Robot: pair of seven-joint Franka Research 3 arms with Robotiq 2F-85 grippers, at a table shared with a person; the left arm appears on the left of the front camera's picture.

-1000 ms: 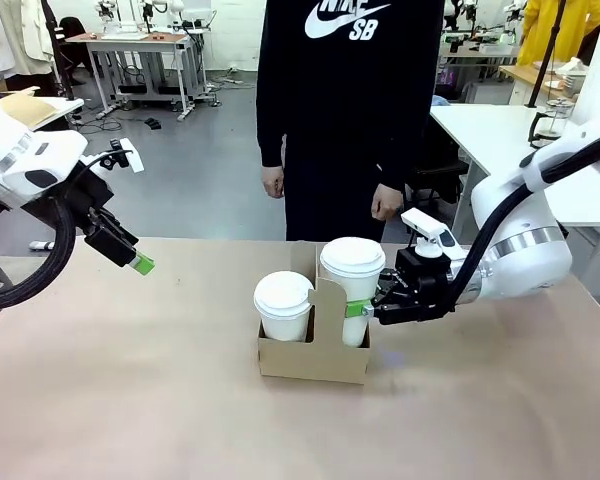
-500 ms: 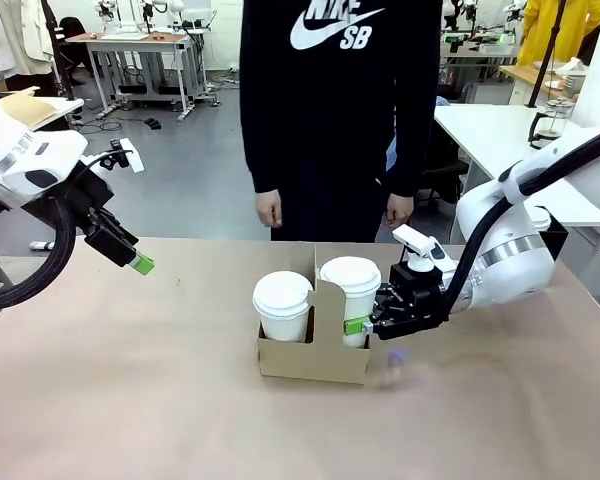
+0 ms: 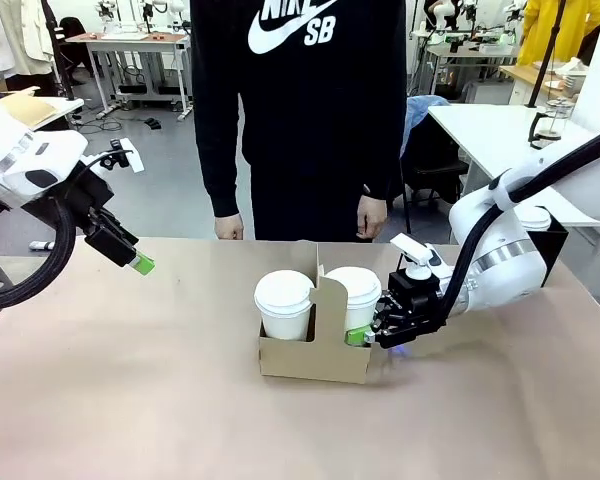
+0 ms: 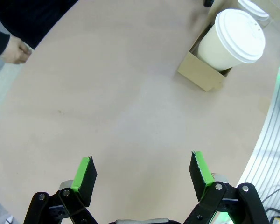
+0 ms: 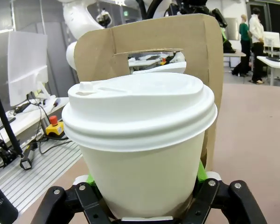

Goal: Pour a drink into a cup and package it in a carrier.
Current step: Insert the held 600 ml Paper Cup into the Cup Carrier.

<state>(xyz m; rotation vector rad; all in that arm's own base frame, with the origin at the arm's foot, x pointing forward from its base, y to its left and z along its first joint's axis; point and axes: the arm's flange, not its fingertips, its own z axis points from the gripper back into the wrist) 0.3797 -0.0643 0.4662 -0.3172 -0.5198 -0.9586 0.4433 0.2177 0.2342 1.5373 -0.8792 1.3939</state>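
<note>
The brown cardboard carrier (image 3: 310, 360) stands mid-table with two lidded white cups in it. The cup (image 3: 353, 290) sits in its right hole, low beside the upright handle (image 5: 144, 42). My right gripper (image 3: 363, 335) reaches in from the right with its jaws wide on either side of the cup (image 5: 140, 140). Its green pads (image 5: 200, 172) stand close to the cup's wall near the base. The lid hides the drink. My left gripper (image 3: 140, 263) hangs open and empty over the table's left side; from there I see the carrier (image 4: 200, 77).
Another lidded white cup (image 3: 283, 305) fills the carrier's left hole. A person in a black top (image 3: 300, 110) stands at the far edge, hands down. A black box (image 3: 552, 238) sits behind my right arm. A glass jug (image 3: 548, 122) stands on the white table at the right.
My right arm has lowered the cup down into the carrier's right hole, and its jaws have spread. The person has shifted left. The left arm has not moved.
</note>
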